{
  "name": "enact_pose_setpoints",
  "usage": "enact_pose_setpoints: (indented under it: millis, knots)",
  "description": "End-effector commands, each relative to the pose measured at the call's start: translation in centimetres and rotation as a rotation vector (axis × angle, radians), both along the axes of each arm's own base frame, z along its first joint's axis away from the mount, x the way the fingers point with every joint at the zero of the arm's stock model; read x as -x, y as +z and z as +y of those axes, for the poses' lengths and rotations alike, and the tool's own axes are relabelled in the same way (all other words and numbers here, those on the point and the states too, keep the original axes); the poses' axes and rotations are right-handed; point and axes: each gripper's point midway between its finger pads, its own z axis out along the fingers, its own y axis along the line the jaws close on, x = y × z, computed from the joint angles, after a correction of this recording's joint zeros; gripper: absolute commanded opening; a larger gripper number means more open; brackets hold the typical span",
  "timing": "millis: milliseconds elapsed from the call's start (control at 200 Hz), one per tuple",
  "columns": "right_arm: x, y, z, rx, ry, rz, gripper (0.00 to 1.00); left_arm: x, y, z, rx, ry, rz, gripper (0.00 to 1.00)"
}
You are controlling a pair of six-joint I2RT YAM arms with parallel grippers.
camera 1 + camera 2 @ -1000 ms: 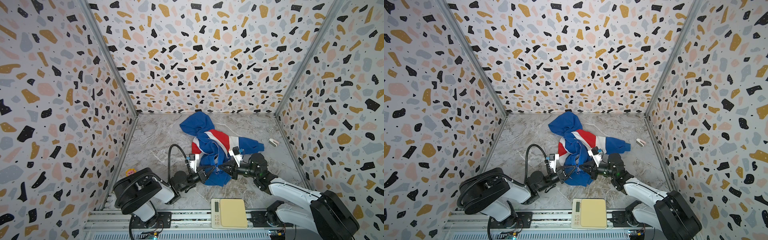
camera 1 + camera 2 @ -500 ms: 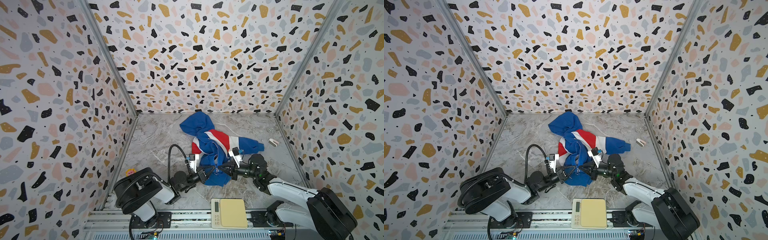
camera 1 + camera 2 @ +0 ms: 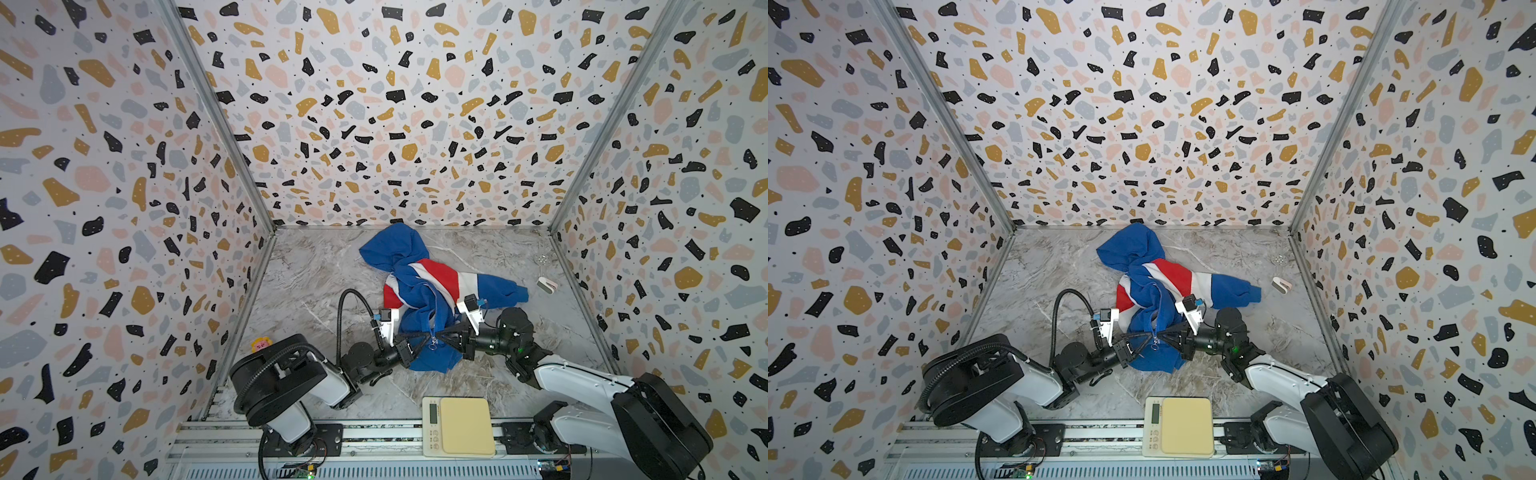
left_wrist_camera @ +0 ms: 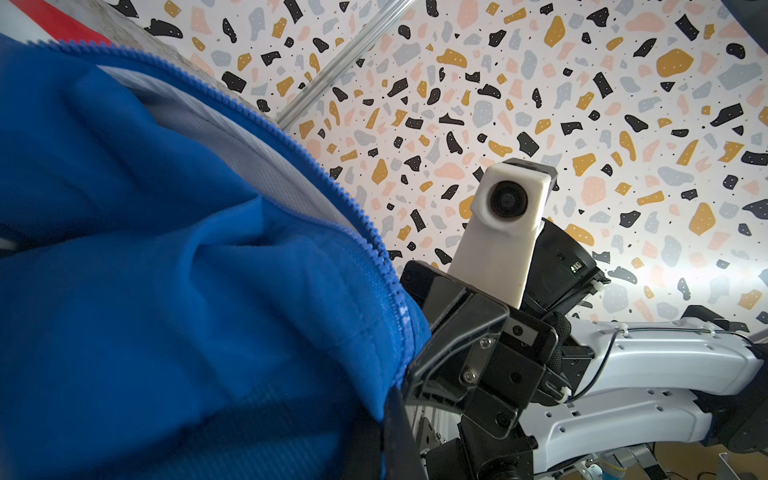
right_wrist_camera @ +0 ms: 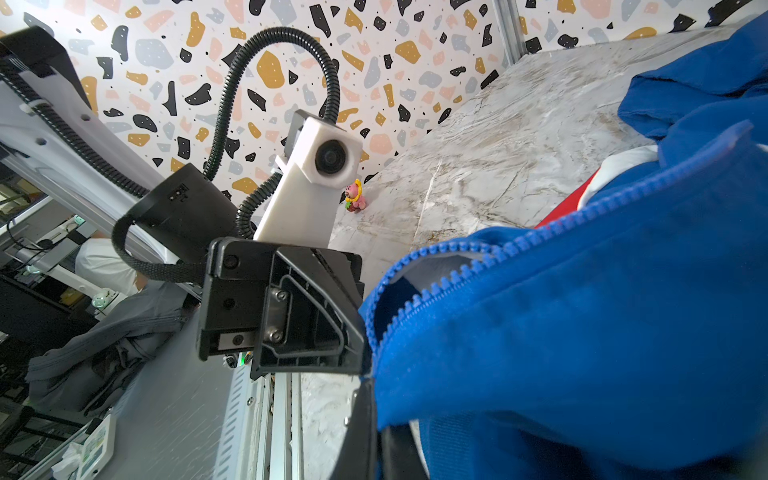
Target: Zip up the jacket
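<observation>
Two grips held the jacket [image 3: 419, 291], crumpled at the middle of the worktop [image 3: 316, 291]: left pincer [image 3: 417, 340] and right pincer [image 3: 448, 336] clamped shut on its near hem. A taut, level hem would help seat the zipper [image 3: 434, 320].

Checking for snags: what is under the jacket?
Marble table shows around the jacket; whatever lies beneath the fabric is covered. The left gripper and right gripper pinch its near edge.
</observation>
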Motion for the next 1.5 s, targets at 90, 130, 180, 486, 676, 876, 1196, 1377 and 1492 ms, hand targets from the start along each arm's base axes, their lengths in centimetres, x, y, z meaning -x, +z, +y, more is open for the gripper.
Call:
enact_pose_setpoints:
  millis: [90, 130, 180, 486, 676, 876, 1196, 1377, 1492]
  knots:
    - [-0.3, 1.3, 0.1, -0.033, 0.007, -0.039, 0.00, 0.3, 2.5, 0.0, 0.081, -0.017, -0.065, 0.00]
    - [-0.4, 1.3, 0.1, -0.036, 0.007, -0.039, 0.00, 0.3, 2.5, -0.1, 0.079, -0.019, -0.065, 0.00]
    - [-0.4, 1.4, 0.2, -0.039, 0.011, -0.042, 0.00, 0.3, 2.5, -0.2, 0.081, -0.021, -0.065, 0.00]
    - [-0.7, 2.5, 0.5, -0.073, 0.018, -0.053, 0.00, 0.2, 2.5, -0.4, 0.082, -0.025, -0.064, 0.00]
    - [-0.9, 2.6, 0.3, -0.088, -0.005, -0.053, 0.00, 0.3, 2.2, -0.2, 0.077, -0.020, -0.061, 0.00]
    - [-1.0, 2.3, 0.2, -0.095, -0.013, -0.049, 0.00, 0.4, 2.2, -0.2, 0.087, -0.026, -0.056, 0.00]
    - [-1.1, 1.9, 0.7, -0.091, -0.006, -0.072, 0.00, 0.7, 2.2, -0.3, 0.090, -0.050, -0.048, 0.00]
    - [-1.1, 1.6, 0.9, -0.090, -0.005, -0.069, 0.00, 0.8, 2.1, -0.2, 0.087, -0.047, -0.046, 0.00]
    - [-1.1, 1.6, 0.8, -0.085, -0.006, -0.072, 0.00, 0.8, 2.2, 0.0, 0.092, -0.041, -0.044, 0.00]
